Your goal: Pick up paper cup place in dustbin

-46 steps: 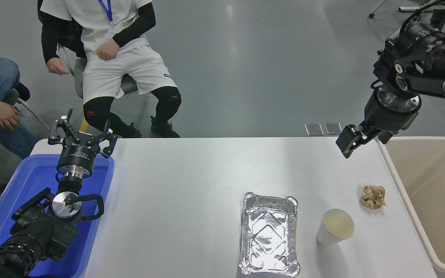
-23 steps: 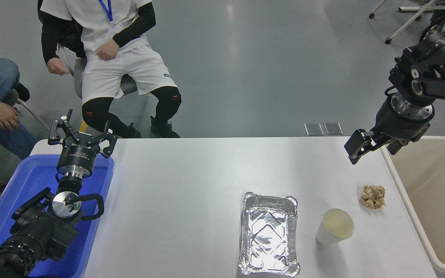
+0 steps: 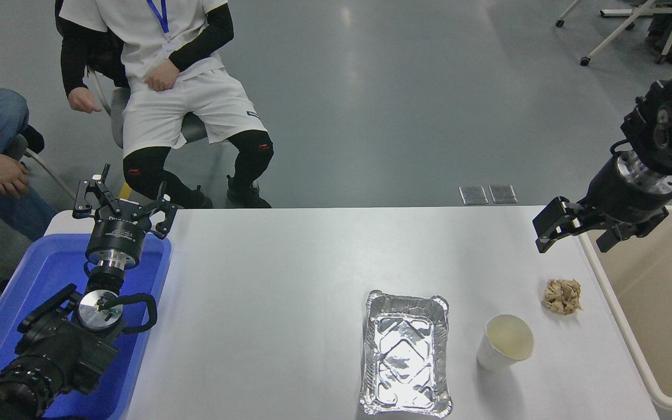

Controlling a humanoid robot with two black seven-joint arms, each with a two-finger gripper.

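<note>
Over the last second the right tool [image 3: 582, 228] had been carried rightward and lower, to the bin's [image 3: 616, 315] far-left corner, its jaws spread wide and empty. The cup [image 3: 505, 350] stood upright and untouched on the surface [image 3: 266, 303], nearer, between tray [image 3: 406, 353] and bin. The grasp was judged not yet begun. The left tool [image 3: 123, 211] was parked, spread, at far left.

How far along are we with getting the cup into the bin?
Nothing is done yet: the paper cup stands upright on the table, between the foil tray and the crumpled paper ball, and outside the dustbin. The right gripper is open and empty, above the table's far right edge beside the bin. The left gripper is parked over the blue tray. Reach, grasp, carry and drop all remain.
</note>
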